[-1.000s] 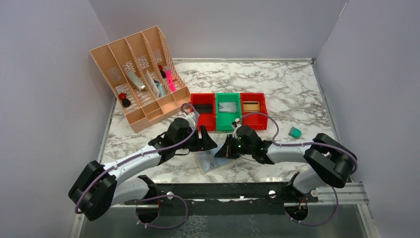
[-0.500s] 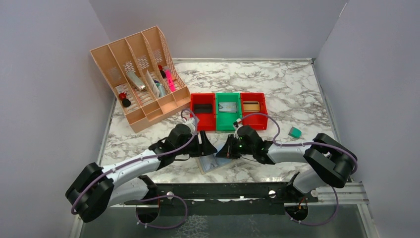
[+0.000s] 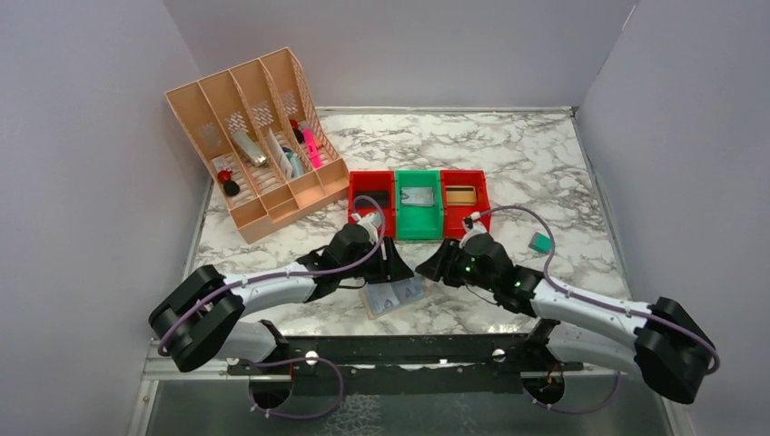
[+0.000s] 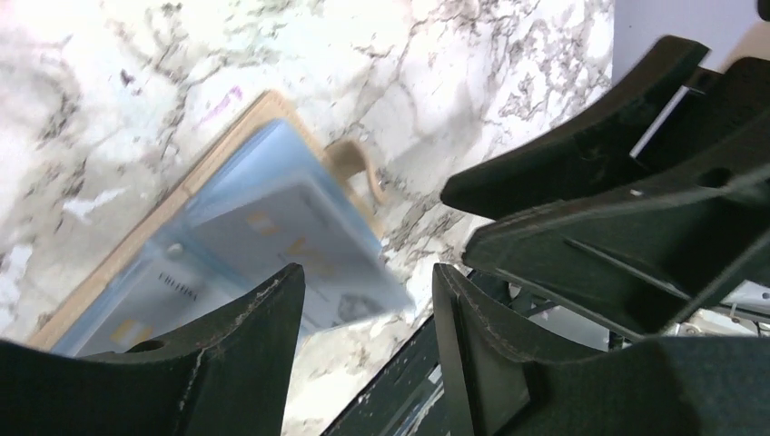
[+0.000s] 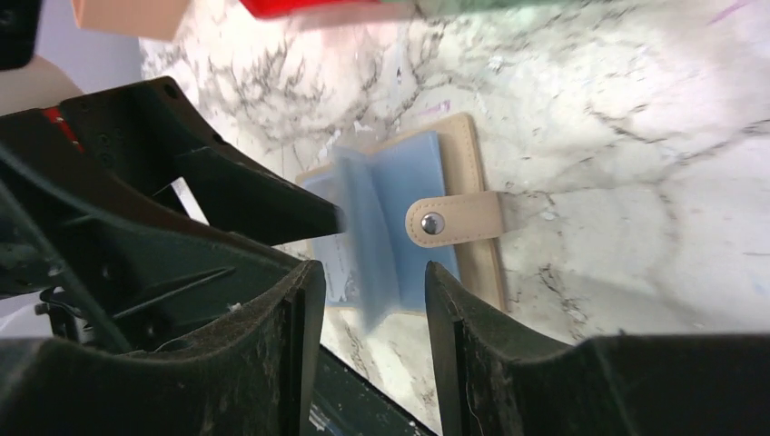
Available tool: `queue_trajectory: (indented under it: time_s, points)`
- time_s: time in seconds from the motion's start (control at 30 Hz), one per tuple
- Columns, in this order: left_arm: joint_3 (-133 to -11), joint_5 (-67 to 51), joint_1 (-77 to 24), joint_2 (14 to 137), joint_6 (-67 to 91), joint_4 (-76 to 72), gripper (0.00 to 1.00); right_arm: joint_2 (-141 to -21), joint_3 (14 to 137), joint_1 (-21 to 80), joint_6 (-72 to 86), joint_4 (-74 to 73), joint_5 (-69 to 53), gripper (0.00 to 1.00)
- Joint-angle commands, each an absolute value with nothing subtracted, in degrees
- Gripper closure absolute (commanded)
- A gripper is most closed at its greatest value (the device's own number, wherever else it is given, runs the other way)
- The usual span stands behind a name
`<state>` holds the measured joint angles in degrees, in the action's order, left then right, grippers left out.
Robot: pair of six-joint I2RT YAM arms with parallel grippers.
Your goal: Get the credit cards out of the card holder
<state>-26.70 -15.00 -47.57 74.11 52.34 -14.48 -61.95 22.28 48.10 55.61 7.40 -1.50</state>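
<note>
The card holder lies open on the marble near the front edge, tan outside with pale blue sleeves. Credit cards show inside the clear sleeves. In the right wrist view its snap tab points right, and one sleeve page stands up, blurred. My left gripper hovers open just above the holder's far edge, nothing between its fingers. My right gripper is open to the right of the holder, holding nothing.
Three small bins stand behind the holder: red, green and red, each with a card inside. A peach desk organizer fills the back left. A small teal object lies at the right. The black rail runs along the front edge.
My right gripper opened, let go of the holder's page and drew back to the right. My left arm moved right toward the holder, its jaws narrowing a little.
</note>
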Motion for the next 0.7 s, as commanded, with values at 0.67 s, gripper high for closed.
queue_trajectory:
  time_s: [0.67]
  points:
    - [-25.3,-2.6,-48.0,60.1,49.7,-0.4,0.38,-61.8,27.0,48.1,40.1,7.3,-9.3,0.65]
